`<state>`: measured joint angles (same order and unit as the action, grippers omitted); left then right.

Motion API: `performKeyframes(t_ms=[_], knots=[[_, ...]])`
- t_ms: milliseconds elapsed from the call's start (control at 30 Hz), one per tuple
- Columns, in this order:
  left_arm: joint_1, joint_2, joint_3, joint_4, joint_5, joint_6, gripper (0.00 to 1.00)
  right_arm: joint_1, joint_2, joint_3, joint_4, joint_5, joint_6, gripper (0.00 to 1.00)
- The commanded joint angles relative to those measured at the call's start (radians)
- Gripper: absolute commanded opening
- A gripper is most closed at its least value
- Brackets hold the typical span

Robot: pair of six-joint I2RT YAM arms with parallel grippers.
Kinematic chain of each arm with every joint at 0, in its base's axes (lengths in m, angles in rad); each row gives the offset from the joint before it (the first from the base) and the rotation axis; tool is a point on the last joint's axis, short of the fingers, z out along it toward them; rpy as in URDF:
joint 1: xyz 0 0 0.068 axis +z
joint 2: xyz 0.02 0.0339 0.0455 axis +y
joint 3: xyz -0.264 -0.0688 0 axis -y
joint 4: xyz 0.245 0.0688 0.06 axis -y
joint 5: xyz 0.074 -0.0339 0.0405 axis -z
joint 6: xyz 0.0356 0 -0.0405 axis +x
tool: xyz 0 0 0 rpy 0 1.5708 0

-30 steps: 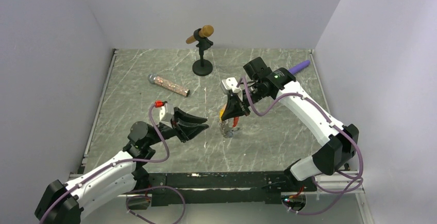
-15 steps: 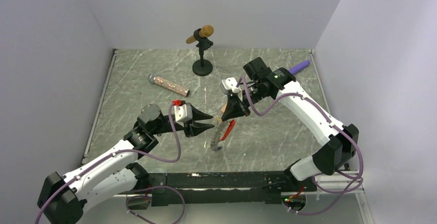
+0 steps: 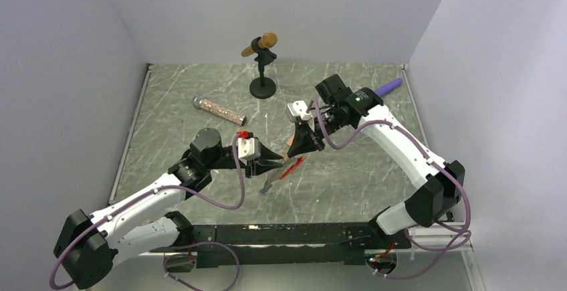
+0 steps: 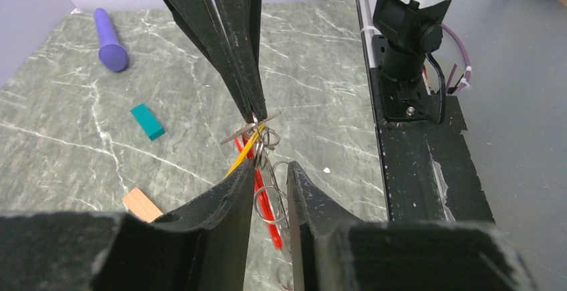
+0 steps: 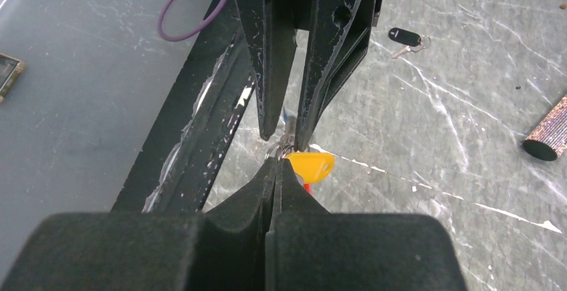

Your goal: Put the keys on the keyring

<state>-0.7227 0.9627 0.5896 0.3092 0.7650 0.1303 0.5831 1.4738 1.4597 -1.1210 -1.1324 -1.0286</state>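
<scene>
My right gripper [image 3: 298, 149] is shut on the top of the keyring [image 4: 267, 197] and holds it above the table. The keyring is a silvery chain of rings with a red fob [image 3: 289, 168]. A yellow-headed key [image 5: 311, 167] hangs on it right at the right fingertips. My left gripper [image 3: 278, 161] has its jaws narrowly apart, astride the hanging chain just below the right fingertips [image 4: 257, 112]. A black-headed key [image 5: 405, 37] lies on the table apart from both. Something blue, likely a key, hangs at the keyring's lower end.
A microphone on a black stand [image 3: 262, 85] is at the back. A glittery copper cylinder [image 3: 219, 110] lies at the back left. A purple stick [image 3: 389, 87] is at the back right. A teal block [image 4: 147, 120] and a salmon block [image 4: 142, 204] lie on the marble table.
My left arm has swung right and its jaws have narrowed around the hanging keyring. The keyring's lower end has tilted toward the left. My right arm has held still.
</scene>
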Motion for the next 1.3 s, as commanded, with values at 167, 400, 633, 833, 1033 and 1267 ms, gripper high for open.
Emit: performKeyframes(t_ms=[167,400,633,833,1033,1267], knots=[[-0.030,0.014,0.045,0.010,-0.035,0.030,0.33,-0.001,0.000,0.042,-0.007,-0.062,-0.017,0.00],[-0.033,0.022,0.059,0.007,-0.048,0.033,0.28,-0.004,-0.009,0.030,0.003,-0.063,-0.014,0.00],[-0.034,0.048,0.084,-0.006,-0.042,0.029,0.24,-0.002,-0.010,0.030,-0.002,-0.064,-0.018,0.00],[-0.034,0.052,0.090,-0.032,-0.042,0.038,0.21,-0.005,-0.010,0.030,-0.001,-0.067,-0.018,0.00],[-0.035,0.044,0.088,-0.047,-0.047,0.045,0.22,-0.009,-0.008,0.037,-0.009,-0.075,-0.022,0.00],[-0.034,0.047,0.090,-0.042,-0.047,0.043,0.07,-0.009,-0.007,0.037,-0.011,-0.076,-0.024,0.00]])
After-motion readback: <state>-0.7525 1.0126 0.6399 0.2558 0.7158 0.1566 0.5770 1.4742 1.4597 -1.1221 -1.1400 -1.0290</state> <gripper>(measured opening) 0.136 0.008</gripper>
